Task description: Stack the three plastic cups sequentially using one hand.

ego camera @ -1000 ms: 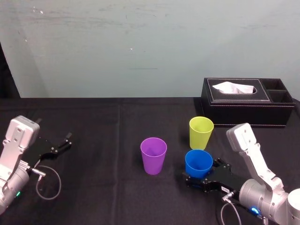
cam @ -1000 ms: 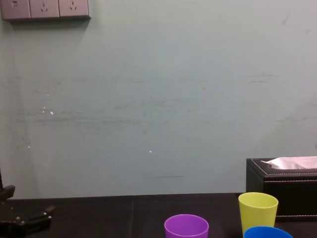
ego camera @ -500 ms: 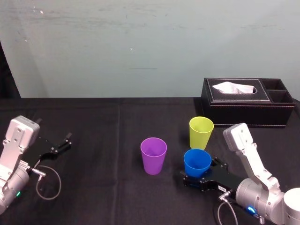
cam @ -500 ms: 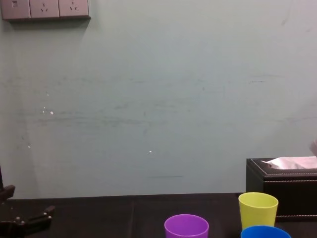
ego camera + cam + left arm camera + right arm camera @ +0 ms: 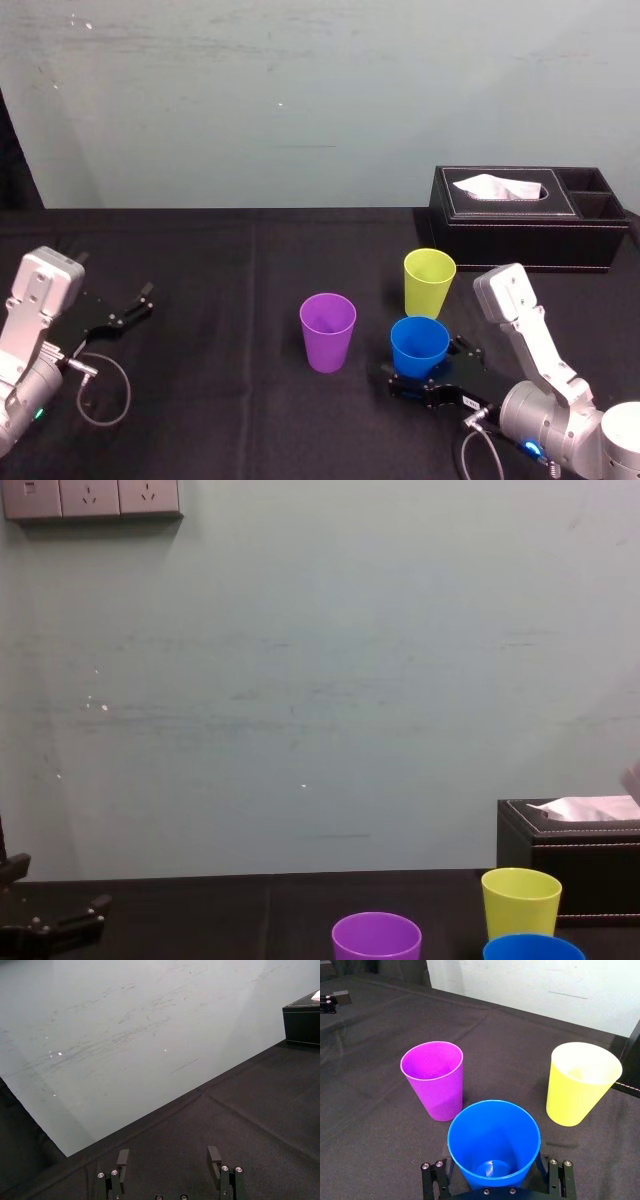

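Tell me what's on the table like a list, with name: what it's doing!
blue cup: upright, between the right claw's fingers
right claw: open around the blue cup, on the table's right side
purple cup: upright, alone, left of blue
yellow cup: upright, behind blue, apart
left claw: open, empty, far left
tissue box: back right
stacked: none yet

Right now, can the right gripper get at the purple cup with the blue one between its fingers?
Probably yes. The right gripper is open around the blue cup; the purple cup stands upright to its left across bare cloth. The yellow-green cup sits clear behind; the left gripper is parked far left.
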`<state>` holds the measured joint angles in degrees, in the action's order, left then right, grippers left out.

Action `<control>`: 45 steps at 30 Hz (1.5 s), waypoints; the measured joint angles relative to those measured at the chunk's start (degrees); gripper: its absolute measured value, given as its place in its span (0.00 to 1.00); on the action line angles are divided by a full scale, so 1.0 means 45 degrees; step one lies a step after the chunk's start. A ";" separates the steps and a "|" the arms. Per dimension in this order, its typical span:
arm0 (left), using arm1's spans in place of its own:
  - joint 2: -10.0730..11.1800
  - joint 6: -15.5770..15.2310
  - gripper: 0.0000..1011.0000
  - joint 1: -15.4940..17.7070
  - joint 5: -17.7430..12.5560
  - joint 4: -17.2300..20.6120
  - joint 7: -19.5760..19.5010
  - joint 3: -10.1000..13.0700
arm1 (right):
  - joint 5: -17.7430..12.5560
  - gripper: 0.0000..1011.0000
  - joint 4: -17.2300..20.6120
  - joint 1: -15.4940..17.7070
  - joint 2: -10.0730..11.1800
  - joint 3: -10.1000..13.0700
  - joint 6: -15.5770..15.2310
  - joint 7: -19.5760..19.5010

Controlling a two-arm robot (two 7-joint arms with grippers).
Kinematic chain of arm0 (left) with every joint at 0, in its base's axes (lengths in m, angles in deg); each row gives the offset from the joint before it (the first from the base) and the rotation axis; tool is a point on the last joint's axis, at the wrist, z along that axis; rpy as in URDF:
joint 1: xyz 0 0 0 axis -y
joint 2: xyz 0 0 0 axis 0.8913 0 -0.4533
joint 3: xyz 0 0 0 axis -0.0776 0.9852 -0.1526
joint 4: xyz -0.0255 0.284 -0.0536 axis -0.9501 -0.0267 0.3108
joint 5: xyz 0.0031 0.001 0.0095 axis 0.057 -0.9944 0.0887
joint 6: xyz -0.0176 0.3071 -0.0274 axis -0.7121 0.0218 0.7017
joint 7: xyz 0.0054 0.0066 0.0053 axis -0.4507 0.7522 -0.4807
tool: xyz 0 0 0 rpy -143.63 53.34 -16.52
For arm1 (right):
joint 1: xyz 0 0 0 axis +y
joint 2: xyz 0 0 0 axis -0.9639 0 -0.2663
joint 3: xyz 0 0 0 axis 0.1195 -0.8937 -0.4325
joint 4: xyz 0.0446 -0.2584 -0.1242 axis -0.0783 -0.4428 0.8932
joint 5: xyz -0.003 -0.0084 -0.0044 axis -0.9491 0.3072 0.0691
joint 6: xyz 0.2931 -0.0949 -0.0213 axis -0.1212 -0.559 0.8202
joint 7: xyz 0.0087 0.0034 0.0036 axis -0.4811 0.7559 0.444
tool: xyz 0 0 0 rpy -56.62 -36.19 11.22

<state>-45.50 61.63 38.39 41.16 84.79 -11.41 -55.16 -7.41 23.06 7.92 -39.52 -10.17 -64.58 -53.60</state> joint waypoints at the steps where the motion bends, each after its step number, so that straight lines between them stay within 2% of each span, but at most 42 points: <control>1: 0.0000 0.0000 0.99 0.0001 0.0000 -0.0001 0.0000 -0.0001 | -0.0001 0.99 0.0002 0.0000 0.0002 0.0000 -0.0001 -0.0001; 6: 0.0000 0.0000 0.99 0.0000 0.0001 0.0000 0.0000 -0.0001 | -0.0003 0.99 0.0008 0.0000 0.0012 -0.0004 -0.0009 -0.0003; 10: 0.0000 0.0000 0.99 0.0000 0.0000 0.0000 0.0000 0.0000 | -0.0006 0.95 0.0012 0.0000 0.0017 -0.0008 -0.0014 -0.0010; 16: 0.0000 0.0000 0.99 0.0000 0.0000 0.0000 0.0000 0.0000 | -0.0010 0.79 0.0023 0.0000 0.0023 -0.0014 -0.0022 -0.0020; 17: -0.0001 0.0000 0.99 0.0000 0.0000 0.0000 0.0000 0.0000 | -0.0012 0.74 0.0025 0.0000 0.0025 -0.0013 -0.0024 -0.0022; 21: 0.0000 0.0000 0.99 0.0000 0.0000 0.0000 0.0000 -0.0001 | -0.0017 0.71 0.0030 0.0000 0.0028 -0.0013 -0.0025 -0.0024; 32: 0.0000 0.0000 0.99 0.0000 0.0000 0.0000 0.0000 -0.0001 | -0.0023 0.71 0.0031 0.0001 0.0036 -0.0013 -0.0032 -0.0023; 38: 0.0000 0.0000 0.99 0.0001 0.0000 -0.0001 0.0000 -0.0001 | 0.0075 0.71 0.0233 0.0045 0.0048 0.0011 0.0262 0.0026; 45: 0.0000 0.0000 0.99 0.0000 0.0000 0.0000 0.0000 0.0000 | -0.0120 0.71 0.0464 -0.0194 0.0042 0.0161 0.0048 0.0261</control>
<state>-45.49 61.63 38.39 41.15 84.78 -11.41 -55.16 -7.95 25.14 7.05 -39.33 -9.44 -64.36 -52.42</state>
